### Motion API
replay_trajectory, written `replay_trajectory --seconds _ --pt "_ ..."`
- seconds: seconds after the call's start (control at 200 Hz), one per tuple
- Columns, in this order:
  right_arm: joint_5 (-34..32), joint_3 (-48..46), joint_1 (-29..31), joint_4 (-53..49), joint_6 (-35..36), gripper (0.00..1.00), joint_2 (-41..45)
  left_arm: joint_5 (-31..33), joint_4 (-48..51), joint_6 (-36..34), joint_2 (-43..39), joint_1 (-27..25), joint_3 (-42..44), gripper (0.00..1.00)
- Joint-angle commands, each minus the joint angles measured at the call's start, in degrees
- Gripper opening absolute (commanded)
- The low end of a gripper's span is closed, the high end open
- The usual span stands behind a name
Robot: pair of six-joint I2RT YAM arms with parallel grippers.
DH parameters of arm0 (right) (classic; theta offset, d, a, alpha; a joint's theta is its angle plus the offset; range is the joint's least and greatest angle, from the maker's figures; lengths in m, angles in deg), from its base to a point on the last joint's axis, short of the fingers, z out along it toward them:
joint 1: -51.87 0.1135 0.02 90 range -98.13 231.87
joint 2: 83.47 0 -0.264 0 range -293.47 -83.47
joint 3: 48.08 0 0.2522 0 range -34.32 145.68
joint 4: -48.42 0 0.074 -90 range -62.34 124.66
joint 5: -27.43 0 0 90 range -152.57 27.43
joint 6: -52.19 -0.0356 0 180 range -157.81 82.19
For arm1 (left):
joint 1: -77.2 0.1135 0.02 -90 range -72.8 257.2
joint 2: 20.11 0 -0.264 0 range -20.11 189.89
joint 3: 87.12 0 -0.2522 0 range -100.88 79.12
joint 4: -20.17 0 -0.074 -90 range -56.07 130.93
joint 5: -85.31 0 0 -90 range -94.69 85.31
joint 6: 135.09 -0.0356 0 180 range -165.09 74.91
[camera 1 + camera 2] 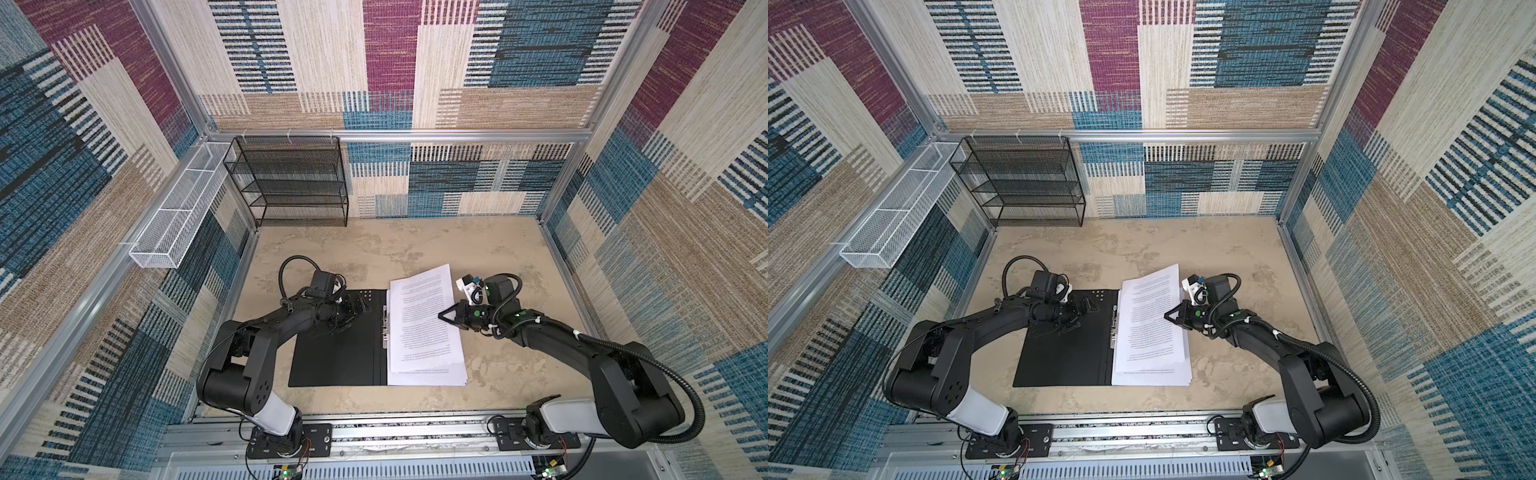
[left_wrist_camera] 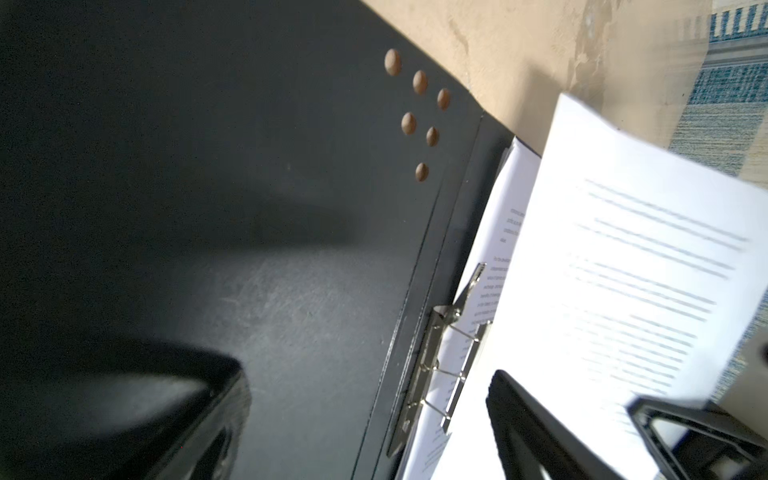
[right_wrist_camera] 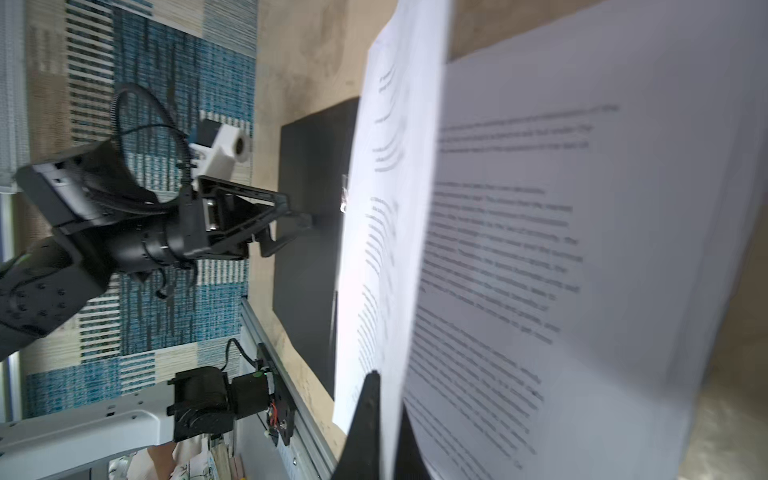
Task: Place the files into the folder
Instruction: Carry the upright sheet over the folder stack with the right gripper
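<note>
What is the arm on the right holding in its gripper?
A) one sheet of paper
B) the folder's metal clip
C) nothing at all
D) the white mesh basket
A: the right gripper is shut on the edge of the top sheet. The right wrist view shows that sheet held up above the stack, which lies on the open folder.

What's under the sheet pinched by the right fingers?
More printed sheets, stacked on the open folder beside its metal clip. The folder half beneath them is covered; how many sheets cannot be told.
</note>
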Motion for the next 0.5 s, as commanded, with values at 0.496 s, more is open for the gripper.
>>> replay_trajectory --seconds 0.496 --pt "-4.12 -1.14 0.24 -1.75 7.35 0.00 -2.44 6.84 7.96 -0.45 1.15 0.26 0.87 0.92"
